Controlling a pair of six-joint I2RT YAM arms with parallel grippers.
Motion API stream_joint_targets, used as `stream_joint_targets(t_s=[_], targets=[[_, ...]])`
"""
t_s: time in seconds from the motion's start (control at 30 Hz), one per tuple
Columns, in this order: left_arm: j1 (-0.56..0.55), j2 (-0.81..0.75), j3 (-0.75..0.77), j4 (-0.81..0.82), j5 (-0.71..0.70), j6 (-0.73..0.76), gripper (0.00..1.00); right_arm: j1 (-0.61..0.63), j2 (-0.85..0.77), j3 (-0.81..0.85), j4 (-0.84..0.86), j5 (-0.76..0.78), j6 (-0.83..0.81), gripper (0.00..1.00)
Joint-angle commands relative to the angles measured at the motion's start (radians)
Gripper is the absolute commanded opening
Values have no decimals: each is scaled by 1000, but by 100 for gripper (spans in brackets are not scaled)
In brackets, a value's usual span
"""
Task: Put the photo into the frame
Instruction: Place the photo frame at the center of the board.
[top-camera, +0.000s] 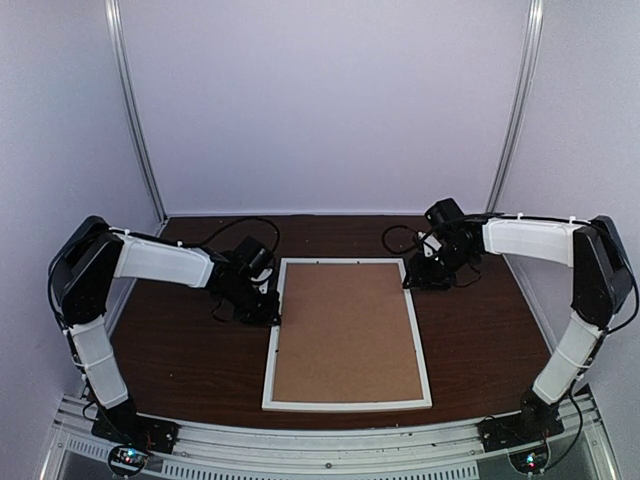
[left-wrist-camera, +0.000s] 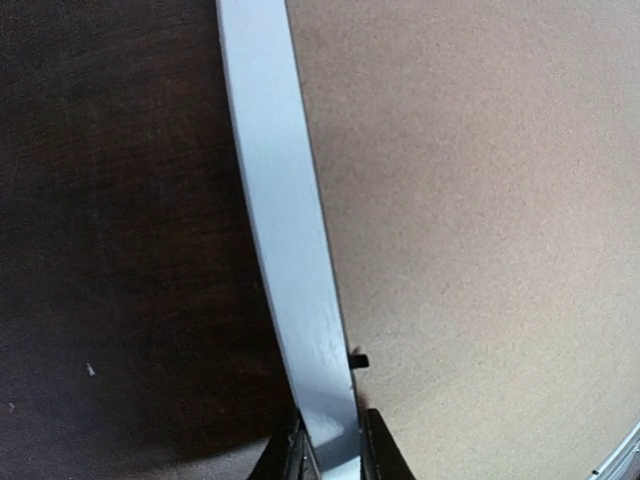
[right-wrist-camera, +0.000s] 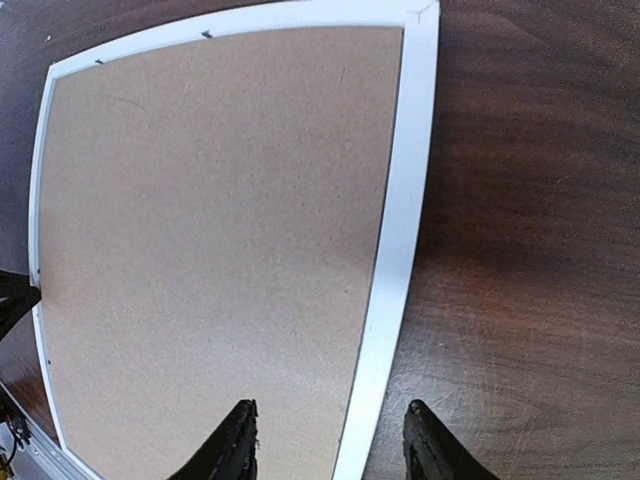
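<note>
Your left gripper (left-wrist-camera: 333, 450) pinches the nine-o'clock rail of the frame (top-camera: 348, 405), which lies back-up mid-table, while your right gripper (right-wrist-camera: 330, 425) hangs part-open and empty over the one-o'clock rail; no photo shows, so you're likely opening the back: the brown board (top-camera: 345, 330) must lift out next.
</note>
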Motion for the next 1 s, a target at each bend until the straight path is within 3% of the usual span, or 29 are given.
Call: stream_joint_targets(t_s=[0.0, 0.5, 0.97], targets=[[-26, 3, -36, 35, -3, 8, 12, -21, 53, 68, -52, 98, -41, 50], [-92, -47, -83, 44, -43, -42, 7, -54, 167, 146, -57, 80, -76, 49], [-140, -93, -94, 27, -139, -77, 6, -27, -195, -201, -90, -1, -4, 49]])
